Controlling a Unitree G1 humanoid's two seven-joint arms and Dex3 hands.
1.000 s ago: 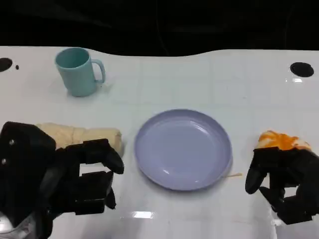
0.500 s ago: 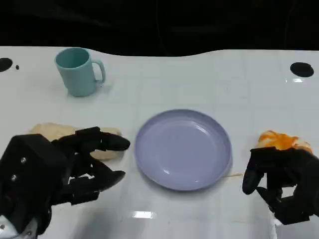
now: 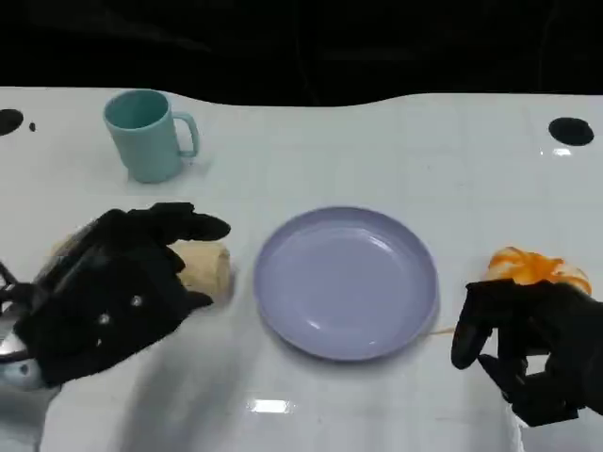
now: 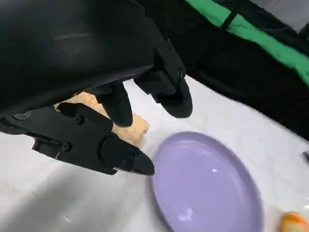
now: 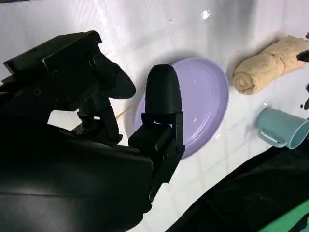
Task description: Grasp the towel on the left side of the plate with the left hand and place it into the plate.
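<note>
Beside plate (image 5: 203,104): rolled towel's (image 5: 268,63) spiral end

My head cam looks down from above the near table edge (image 3: 311,414), facing the far side; wide enough to take in the whole plate (image 3: 347,282), the mug (image 3: 146,135) far left, and both hands at the near corners. Left wrist cam sits close behind the left hand (image 4: 96,111), aimed right across the table, catching the towel (image 4: 128,126) end and the plate (image 4: 207,188). Right wrist cam rides behind the right hand (image 5: 96,140), facing left and far, reaching plate (image 5: 203,104), towel (image 5: 270,63) and mug (image 5: 282,128). All three share plate and towel.
</note>
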